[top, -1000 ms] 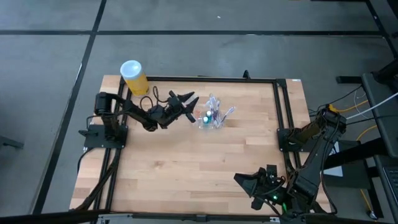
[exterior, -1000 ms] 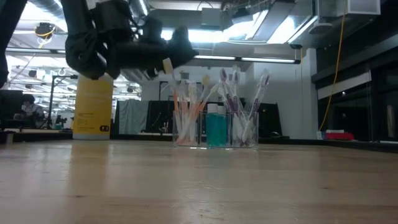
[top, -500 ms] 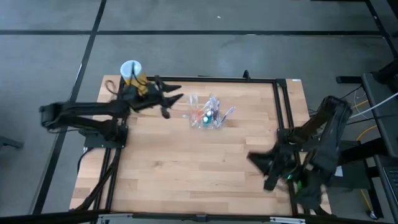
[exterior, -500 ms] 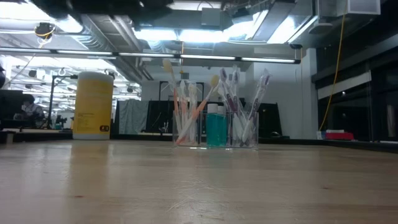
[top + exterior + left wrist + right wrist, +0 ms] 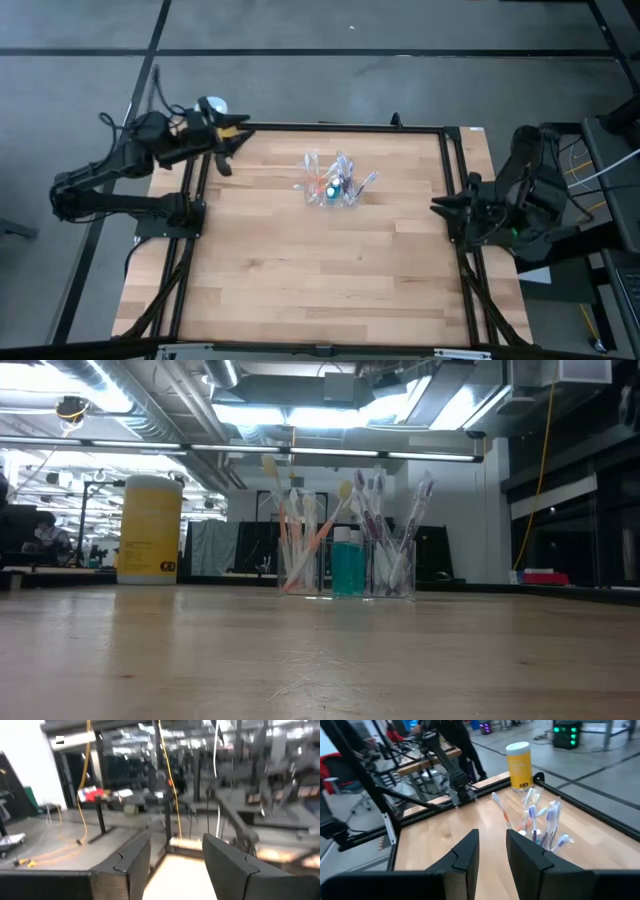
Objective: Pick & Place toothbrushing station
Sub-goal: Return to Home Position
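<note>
The toothbrushing station (image 5: 333,186) is a clear holder of joined compartments. It stands by its base on the wood table at the far middle, with several toothbrushes and two teal bottles in it. It also shows in the low view (image 5: 347,572) and the right wrist view (image 5: 538,827). My left gripper (image 5: 236,130) is open and empty over the table's far left corner, its fingers wide apart in the left wrist view (image 5: 172,862). My right gripper (image 5: 441,206) is open and empty at the table's right edge, pointing at the station (image 5: 492,852).
A yellow cylinder with a white lid (image 5: 150,530) stands at the far left corner, partly under my left arm (image 5: 210,105); it also shows in the right wrist view (image 5: 519,765). A black frame (image 5: 330,128) runs round the table. Bare wood (image 5: 320,270) lies near of the station.
My left gripper has drawn back from beside the station toward the table's far left corner and up, out of the low view. My right arm has swung from the near right corner toward the far edge, along the right edge. The toothbrushes in the station's left compartment lean differently.
</note>
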`<act>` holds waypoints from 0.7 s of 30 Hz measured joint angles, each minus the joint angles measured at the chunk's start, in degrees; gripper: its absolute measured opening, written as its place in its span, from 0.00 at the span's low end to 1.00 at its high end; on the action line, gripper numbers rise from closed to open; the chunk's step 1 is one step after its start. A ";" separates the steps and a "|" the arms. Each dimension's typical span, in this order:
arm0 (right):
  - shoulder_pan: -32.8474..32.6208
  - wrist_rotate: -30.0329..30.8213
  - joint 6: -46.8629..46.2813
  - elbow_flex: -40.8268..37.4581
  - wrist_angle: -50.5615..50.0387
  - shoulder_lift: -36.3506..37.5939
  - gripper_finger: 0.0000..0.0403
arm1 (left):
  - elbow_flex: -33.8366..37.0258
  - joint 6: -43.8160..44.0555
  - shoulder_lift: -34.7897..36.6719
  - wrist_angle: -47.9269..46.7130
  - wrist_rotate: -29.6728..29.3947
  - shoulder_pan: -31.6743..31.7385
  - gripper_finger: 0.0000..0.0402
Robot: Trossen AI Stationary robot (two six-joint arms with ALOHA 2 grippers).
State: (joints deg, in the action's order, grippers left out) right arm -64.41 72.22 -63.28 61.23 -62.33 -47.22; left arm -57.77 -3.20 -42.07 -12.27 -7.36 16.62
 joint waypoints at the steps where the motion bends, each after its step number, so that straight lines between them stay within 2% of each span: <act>1: -1.05 0.32 0.94 -1.81 0.27 2.27 0.25 | -0.32 0.15 0.49 0.61 -0.38 0.00 0.44; 5: -4.68 3.57 6.82 -8.03 2.77 11.35 0.25 | 1.23 1.29 3.52 0.51 -1.95 0.00 0.44; 8: -6.99 5.81 8.85 -12.86 4.52 17.18 0.25 | 5.66 4.57 6.22 0.73 -1.97 0.00 0.44; 13: -10.57 7.92 8.04 -22.68 12.07 23.37 0.25 | 19.23 9.62 10.09 9.97 -2.19 -0.02 0.44; 21: -12.36 10.84 -1.93 -32.22 15.88 24.76 0.25 | 40.00 11.91 14.89 27.38 -4.95 -0.02 0.44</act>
State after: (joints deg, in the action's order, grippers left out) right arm -76.77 83.06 -65.21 29.01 -46.45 -22.46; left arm -17.77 8.71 -27.18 15.12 -12.32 16.60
